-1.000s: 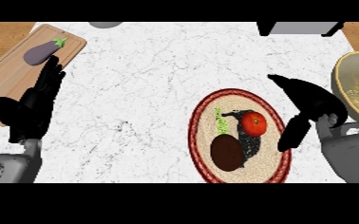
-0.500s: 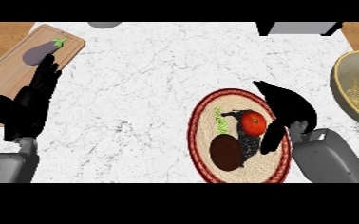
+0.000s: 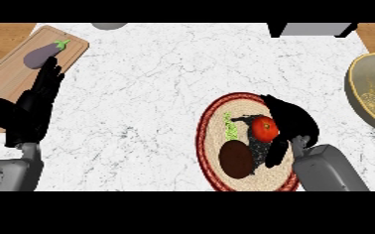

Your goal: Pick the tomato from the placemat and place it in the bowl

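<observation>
Here the black right hand [image 3: 291, 124] arches over the small red tomato [image 3: 264, 128] on the round woven placemat with a red rim [image 3: 209, 129].
Its fingers curl round the tomato's right side, hiding part of it; whether they touch is hard to tell. A dark brown oval [image 3: 236, 159] lies beside it. The yellowish bowl [image 3: 360, 87] is cut off at the right edge. The left hand [image 3: 35, 106] rests open at the left, fingers near the purple eggplant [image 3: 42, 54] on the wooden cutting board [image 3: 22, 72].

One tomato [image 3: 264, 128], one placemat [image 3: 212, 129], one bowl [image 3: 362, 91], one eggplant [image 3: 42, 54], one cutting board [image 3: 22, 72].
</observation>
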### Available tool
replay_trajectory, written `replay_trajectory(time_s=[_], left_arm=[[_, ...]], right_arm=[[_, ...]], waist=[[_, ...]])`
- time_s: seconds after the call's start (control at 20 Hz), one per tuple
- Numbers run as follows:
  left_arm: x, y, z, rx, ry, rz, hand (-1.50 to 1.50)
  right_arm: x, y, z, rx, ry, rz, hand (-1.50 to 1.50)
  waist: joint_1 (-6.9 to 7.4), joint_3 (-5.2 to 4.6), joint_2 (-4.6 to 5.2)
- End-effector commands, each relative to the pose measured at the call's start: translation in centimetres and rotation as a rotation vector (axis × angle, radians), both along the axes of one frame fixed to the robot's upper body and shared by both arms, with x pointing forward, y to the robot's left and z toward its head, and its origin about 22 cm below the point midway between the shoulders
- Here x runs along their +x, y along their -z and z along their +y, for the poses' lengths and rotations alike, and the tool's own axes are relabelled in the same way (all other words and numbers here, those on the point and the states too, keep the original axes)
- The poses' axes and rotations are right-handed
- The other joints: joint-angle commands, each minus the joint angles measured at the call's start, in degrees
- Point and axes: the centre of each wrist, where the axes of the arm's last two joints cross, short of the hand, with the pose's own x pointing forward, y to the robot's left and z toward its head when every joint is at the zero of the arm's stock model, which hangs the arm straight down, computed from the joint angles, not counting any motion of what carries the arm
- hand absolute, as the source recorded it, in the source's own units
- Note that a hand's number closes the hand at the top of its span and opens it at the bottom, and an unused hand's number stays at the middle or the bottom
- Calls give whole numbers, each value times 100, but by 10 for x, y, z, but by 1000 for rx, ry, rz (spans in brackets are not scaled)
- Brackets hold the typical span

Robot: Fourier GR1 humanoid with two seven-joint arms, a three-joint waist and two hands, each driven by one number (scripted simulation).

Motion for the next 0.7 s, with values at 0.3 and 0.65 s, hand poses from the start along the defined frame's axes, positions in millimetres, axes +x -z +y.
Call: replay_trajectory(time_s=[0.3, 0.65], left_arm=[[0, -7, -1, 0, -20, -16, 0], [6, 11, 7, -4, 5, -2, 0]], right_arm=[[8, 30, -3, -23, 27, 29, -150], [23, 32, -8, 81, -55, 29, 150]], waist=[[9, 1, -1], [-1, 0, 7]])
